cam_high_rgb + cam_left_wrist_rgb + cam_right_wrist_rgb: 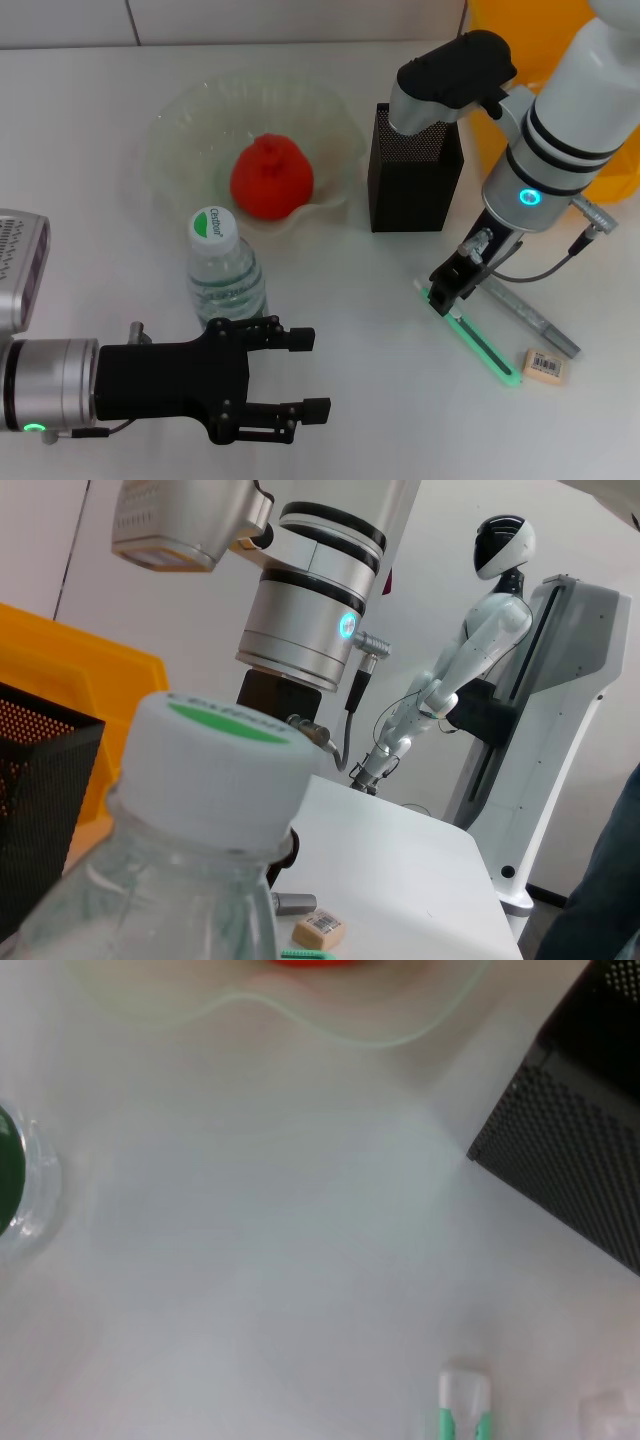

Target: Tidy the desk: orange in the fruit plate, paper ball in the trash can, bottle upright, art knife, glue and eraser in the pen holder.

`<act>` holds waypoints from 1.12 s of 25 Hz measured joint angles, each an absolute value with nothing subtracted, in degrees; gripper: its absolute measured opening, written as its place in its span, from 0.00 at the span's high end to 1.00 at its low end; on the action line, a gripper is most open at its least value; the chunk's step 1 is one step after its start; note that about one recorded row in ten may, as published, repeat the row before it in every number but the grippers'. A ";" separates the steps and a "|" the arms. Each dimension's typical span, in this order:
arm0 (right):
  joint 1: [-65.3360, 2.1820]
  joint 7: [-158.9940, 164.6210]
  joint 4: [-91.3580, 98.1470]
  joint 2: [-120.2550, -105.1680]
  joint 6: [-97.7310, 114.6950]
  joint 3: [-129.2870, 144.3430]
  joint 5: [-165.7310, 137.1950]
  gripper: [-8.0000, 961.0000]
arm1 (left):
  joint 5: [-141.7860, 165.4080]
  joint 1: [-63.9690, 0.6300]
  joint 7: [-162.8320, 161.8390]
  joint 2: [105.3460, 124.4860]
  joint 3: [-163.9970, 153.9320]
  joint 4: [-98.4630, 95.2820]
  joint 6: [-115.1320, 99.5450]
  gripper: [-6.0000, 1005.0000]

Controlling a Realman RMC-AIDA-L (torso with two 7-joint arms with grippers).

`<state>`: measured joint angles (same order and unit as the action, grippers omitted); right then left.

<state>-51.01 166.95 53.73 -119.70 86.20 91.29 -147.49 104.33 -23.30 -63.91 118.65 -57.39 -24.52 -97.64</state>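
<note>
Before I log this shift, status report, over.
Left end effector open, beside upright bottle. Right end effector down over art knife tip, grip unclear. Glue, eraser on desk. Nothing blocking.

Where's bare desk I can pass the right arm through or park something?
Bare: the strip between the bottle and the pen holder, in front of the fruit plate; also the front edge past the left gripper. Crowded: the right gripper over the art knife, with the glue and eraser alongside.
</note>
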 joint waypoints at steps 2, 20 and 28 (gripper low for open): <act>-51.00 167.02 53.67 -119.70 85.96 91.52 -147.49 0.67 | 104.33 -23.29 -63.90 118.65 -57.39 -24.52 -97.64 0.20; -51.45 167.59 52.17 -119.81 85.03 93.13 -147.07 0.69 | 104.33 -23.38 -63.19 118.65 -57.40 -23.20 -97.38 0.20; -51.65 168.34 52.12 -119.79 84.59 94.44 -146.94 0.76 | 104.33 -23.38 -63.06 118.65 -57.39 -23.20 -97.37 0.20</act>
